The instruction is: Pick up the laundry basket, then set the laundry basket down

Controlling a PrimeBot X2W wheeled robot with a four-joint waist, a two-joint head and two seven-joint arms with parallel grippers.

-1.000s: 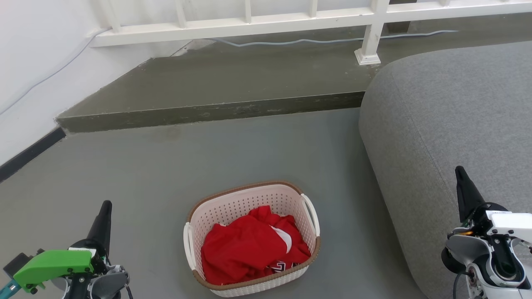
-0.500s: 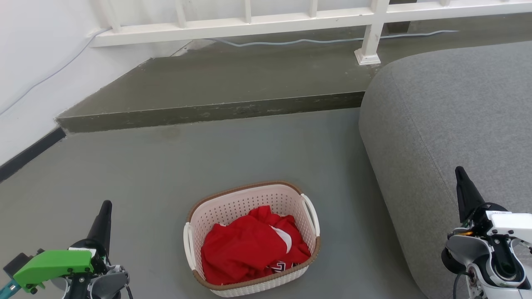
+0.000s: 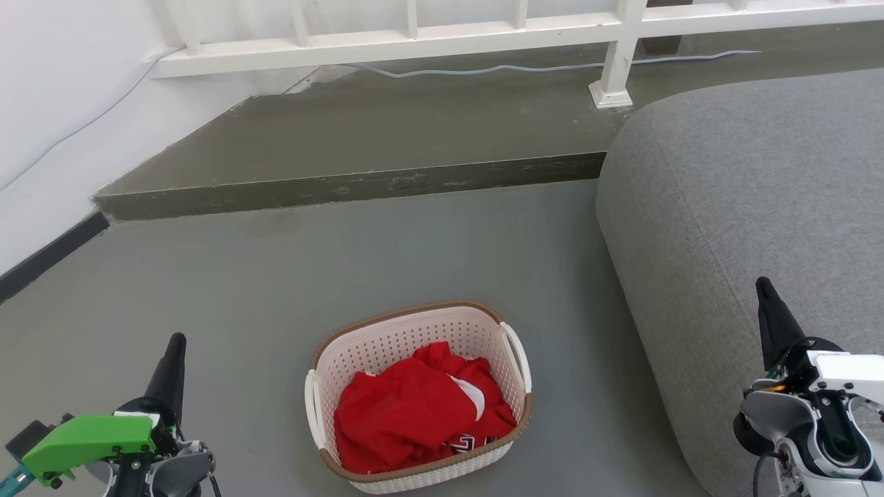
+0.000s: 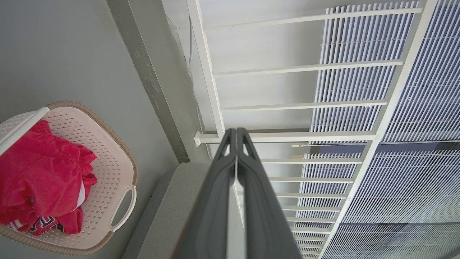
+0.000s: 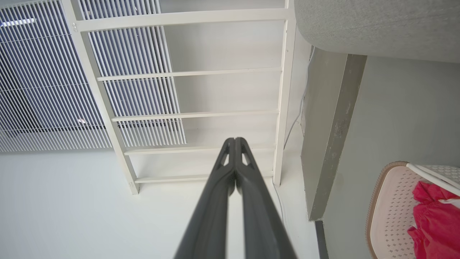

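Laundry basket [image 3: 404, 339] sits on the floor [image 3: 276, 276] between my arms, holding red clothes [image 3: 407, 414]. Left pincer [image 3: 177, 343] and right pincer [image 3: 764, 293] are both pressed together and empty. Basket's long axis runs left-right, with handles on the left and right. Left pincer looks nearer.

Cream laundry basket [image 3: 414, 338] upright on floor

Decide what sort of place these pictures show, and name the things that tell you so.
Probably a home living area, perhaps a staged one: a grey upholstered sofa, a laundry basket holding red clothing on the grey floor, and a white railing along a raised step.
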